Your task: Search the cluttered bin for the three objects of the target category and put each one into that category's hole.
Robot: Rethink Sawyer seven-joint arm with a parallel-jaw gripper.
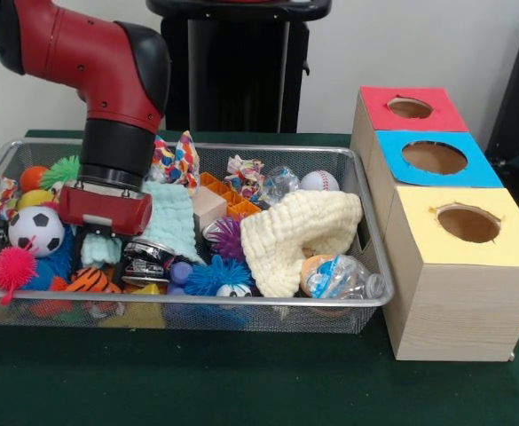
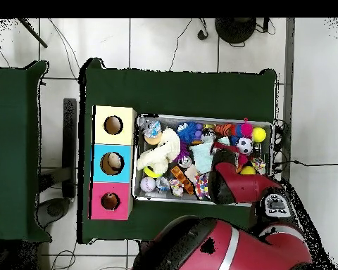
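Observation:
The wire mesh bin (image 1: 241,302) stands on the green table, full of toys; it also shows in the overhead view (image 2: 200,118). My gripper (image 1: 99,253) is low in the bin's left part, just above the orange tiger (image 1: 90,281), with a pale teal piece against it. The tiger also shows in the overhead view (image 2: 224,129). A small purple thing (image 1: 181,271) lies right of the gripper; I cannot tell what it is. No tan-brown plush shows. The red-surrounded hole (image 1: 409,107) is on the farthest wooden box, also seen from overhead (image 2: 110,201).
The blue-surrounded hole (image 1: 434,157) and yellow-surrounded hole (image 1: 468,223) sit nearer on the box row. In the bin lie a cream knitted cloth (image 1: 299,232), a teal cloth (image 1: 172,217), a soccer ball (image 1: 35,231), a baseball (image 1: 319,181) and a pink spiky ball (image 1: 13,266).

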